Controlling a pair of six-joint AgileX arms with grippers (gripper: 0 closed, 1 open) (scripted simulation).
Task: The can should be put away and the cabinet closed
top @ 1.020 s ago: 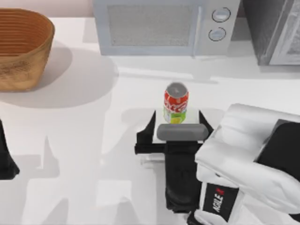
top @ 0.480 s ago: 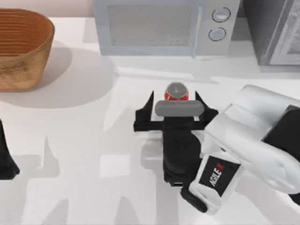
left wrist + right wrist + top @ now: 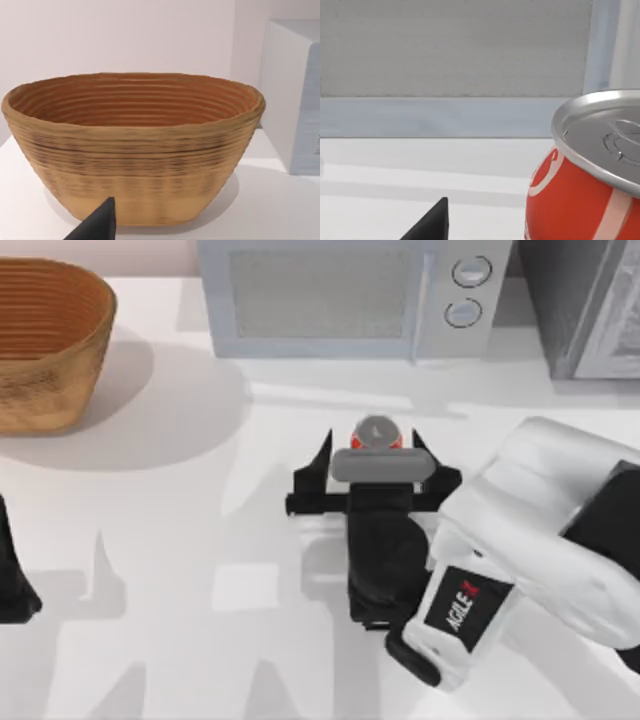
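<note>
The right gripper [image 3: 373, 452] is straddling the can [image 3: 376, 432] in front of the microwave [image 3: 355, 298], its fingers spread apart. The left arm is sitting parked near the basket [image 3: 48, 340].

Can [image 3: 376, 432]: brushed silver metal lid, satin sheen; wall below glossy red with white print, smooth; stands between the spread fingers of the right gripper [image 3: 372, 454].
Right gripper: matt black fingers, plastic-looking; grey satin bar across the top; arm behind it in glossy white shells with black matt panels.
Left gripper [image 3: 14, 580]: matt black, at the table's left edge.
Basket [image 3: 45, 340]: woven, ribbed coils, tan, rough and matt.
Microwave [image 3: 350, 295]: pale grey casing, smooth satin; door panel finely speckled; two ringed knobs.
Table [image 3: 170, 540]: white, smooth, faintly reflective.
</note>
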